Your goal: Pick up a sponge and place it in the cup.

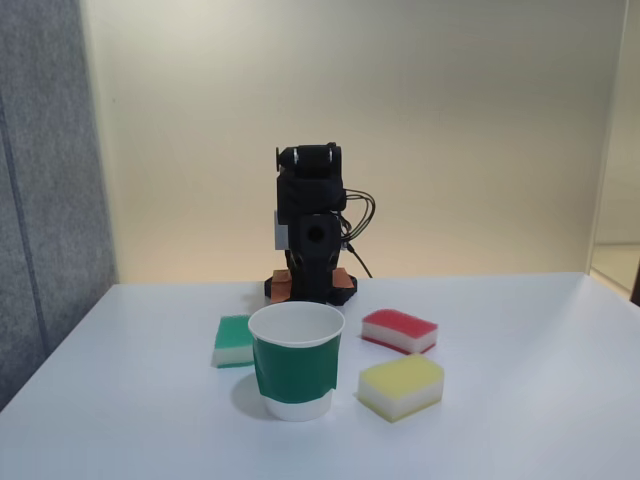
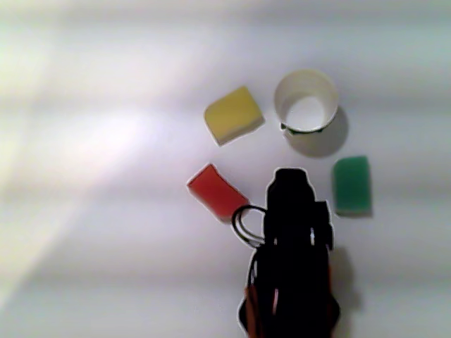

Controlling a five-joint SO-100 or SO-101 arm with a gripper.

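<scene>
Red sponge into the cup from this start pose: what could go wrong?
1. The red sponge lies close to the yellow sponge; a wide or offset grasp might nudge the wrong one.
2. The cup looks light and stands free; a clipped rim could tip it.
3. The sponge seems almost as long as the cup's mouth, so it may catch on the rim.

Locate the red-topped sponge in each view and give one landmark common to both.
Fixed view: the sponge lies right of centre, right of and behind the cup.
Other view: the sponge lies left of centre, below-left of the cup.
Shared landmark: the yellow sponge.
</scene>
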